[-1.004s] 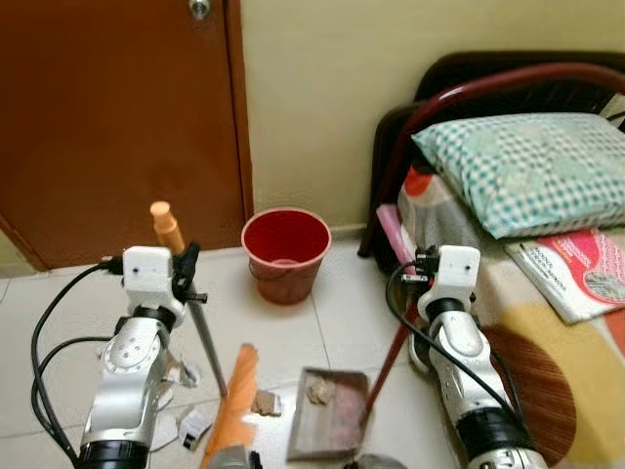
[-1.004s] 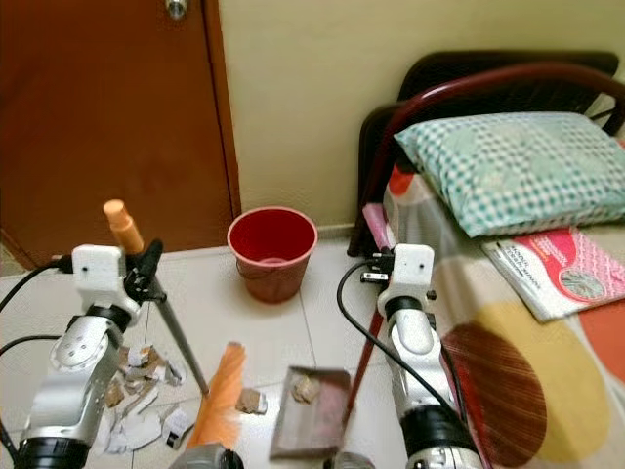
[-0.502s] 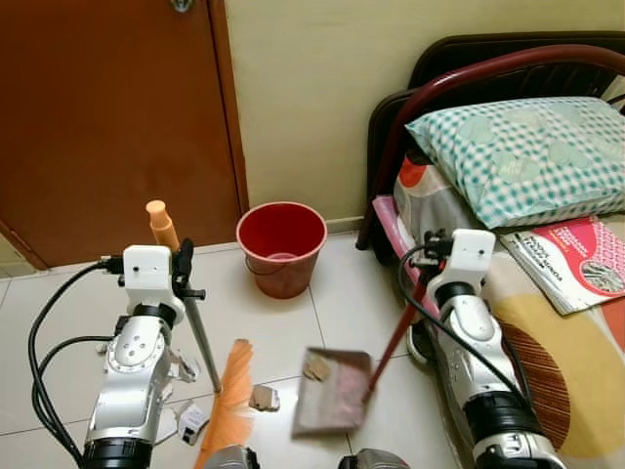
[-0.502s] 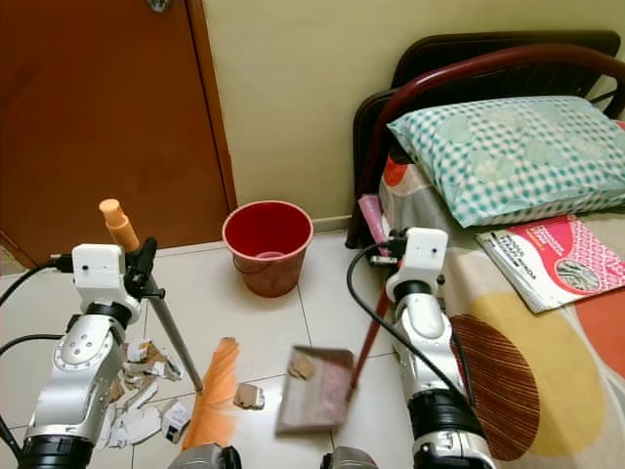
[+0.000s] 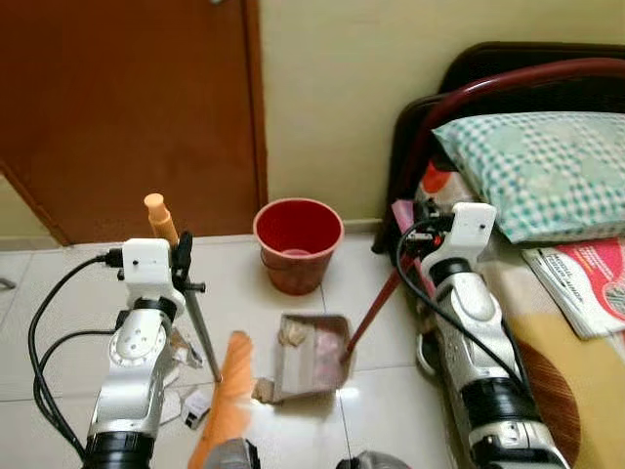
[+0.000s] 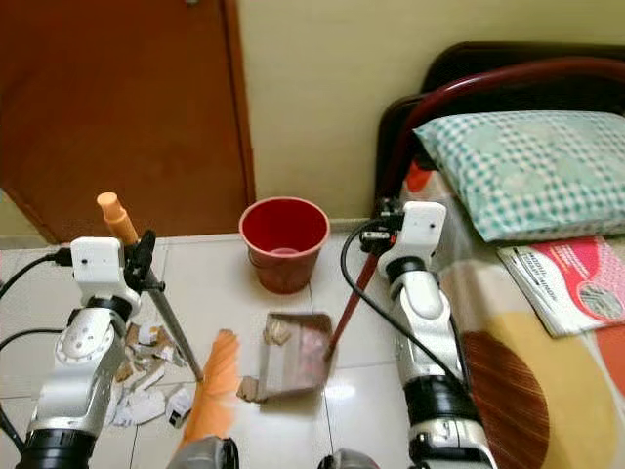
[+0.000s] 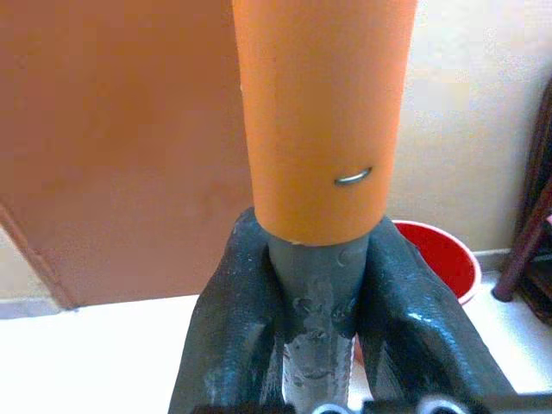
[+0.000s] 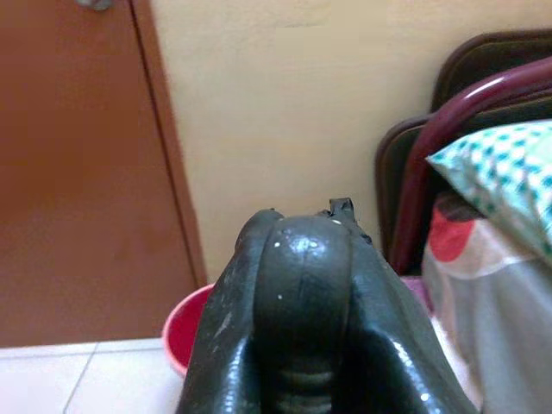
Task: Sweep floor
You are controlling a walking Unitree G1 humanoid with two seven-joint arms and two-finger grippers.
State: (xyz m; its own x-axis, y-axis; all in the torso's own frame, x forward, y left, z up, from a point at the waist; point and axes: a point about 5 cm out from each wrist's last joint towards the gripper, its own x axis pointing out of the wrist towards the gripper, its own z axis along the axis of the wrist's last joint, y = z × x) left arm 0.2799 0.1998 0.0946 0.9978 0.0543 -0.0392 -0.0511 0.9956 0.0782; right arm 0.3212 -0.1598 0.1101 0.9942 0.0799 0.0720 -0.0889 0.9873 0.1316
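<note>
My left gripper (image 5: 184,262) is shut on the broom's grey shaft (image 5: 200,327), just below its orange grip (image 7: 321,121). The orange bristles (image 5: 226,403) rest on the tiles near my feet. My right gripper (image 5: 428,217) is shut on the top of the dustpan's dark red handle (image 5: 372,313). The grey dustpan (image 5: 311,354) hangs tilted above the floor with bits of rubbish in it. It is just short of the red bucket (image 5: 298,242), which stands by the wall. Torn paper scraps (image 6: 145,376) lie on the floor beside my left arm.
A brown door (image 5: 127,107) fills the left of the back wall. A bed with a dark red metal frame (image 5: 508,83), a checked pillow (image 5: 547,166) and a pink magazine (image 5: 591,288) runs along my right side. White floor tiles (image 5: 234,274) stretch ahead.
The dustpan has risen off the floor and swung forward toward the red bucket. The camera has shifted, so the whole scene has moved. The broom has stayed in place.
</note>
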